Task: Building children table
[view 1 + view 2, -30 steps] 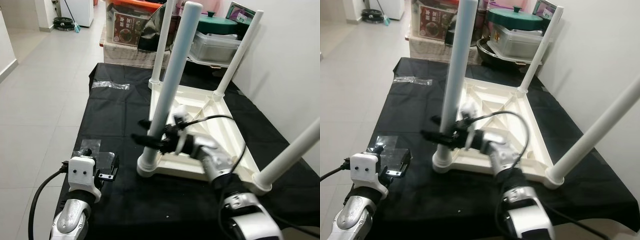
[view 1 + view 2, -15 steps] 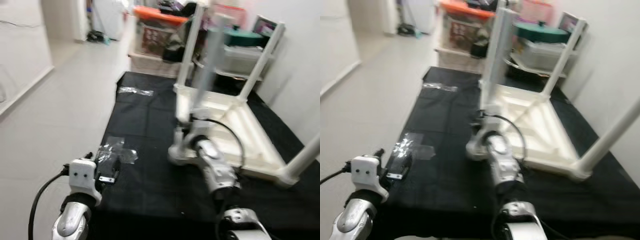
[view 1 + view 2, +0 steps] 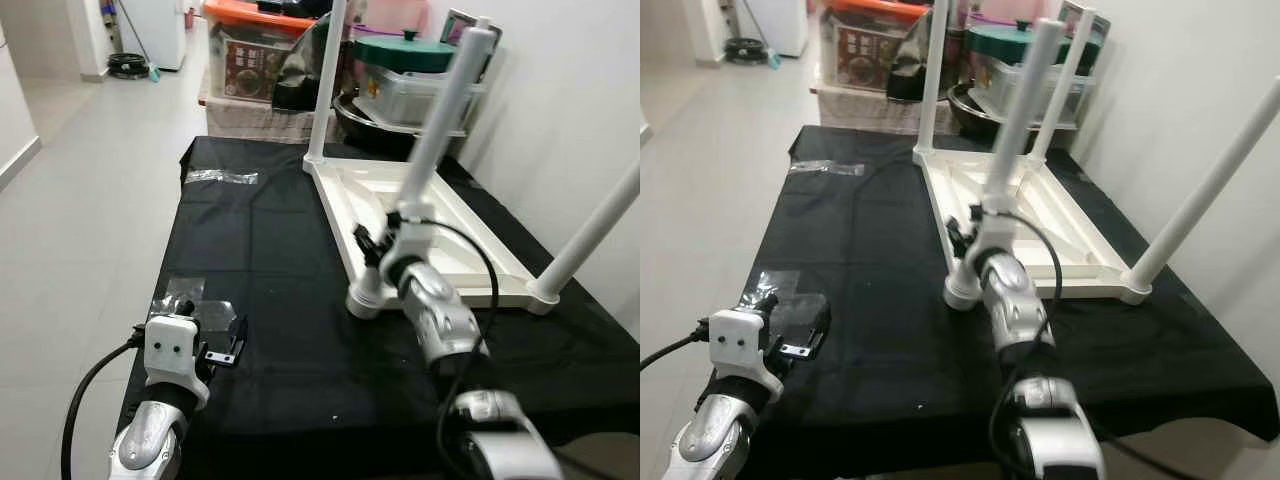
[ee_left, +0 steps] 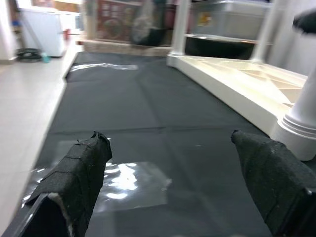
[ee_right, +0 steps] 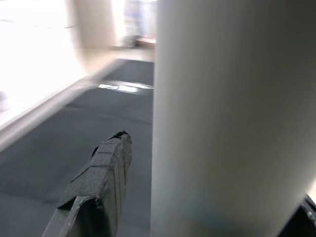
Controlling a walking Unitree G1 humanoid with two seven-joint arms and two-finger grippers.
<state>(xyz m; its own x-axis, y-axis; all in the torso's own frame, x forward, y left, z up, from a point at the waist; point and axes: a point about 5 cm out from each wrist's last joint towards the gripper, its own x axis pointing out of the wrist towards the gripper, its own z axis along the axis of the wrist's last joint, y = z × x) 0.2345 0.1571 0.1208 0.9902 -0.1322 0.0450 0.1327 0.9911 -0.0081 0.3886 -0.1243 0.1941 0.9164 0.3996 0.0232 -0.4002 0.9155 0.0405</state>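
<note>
Evidently the children's table [image 3: 420,225] lies upside down on the black cloth [image 3: 270,260] so that its four white legs point upward and can be reached and seated from above; its ribbed underside faces the camera and its top is pressed flat against the cloth. The right pincer [image 3: 372,245] sits at the nearest leg [image 3: 425,170], low down and just above the round socket [image 3: 363,298] where that leg meets the table's corner. In the right wrist view the leg stands between the two black fingers [image 5: 98,187], which are spread about as wide as the leg, though whether the pads are actually pressing on it I cannot tell; a grip this low would give the most leverage for pushing or twisting the leg home. The left pincer [image 4: 173,187] hovers over the cloth, well apart from the table on the side away from the wall, its fingers wide apart and holding nothing. Just beyond it lie strips of clear tape stuck to the cloth, and another strip lies farther along the cloth near the far corner leg [image 3: 325,80].
</note>
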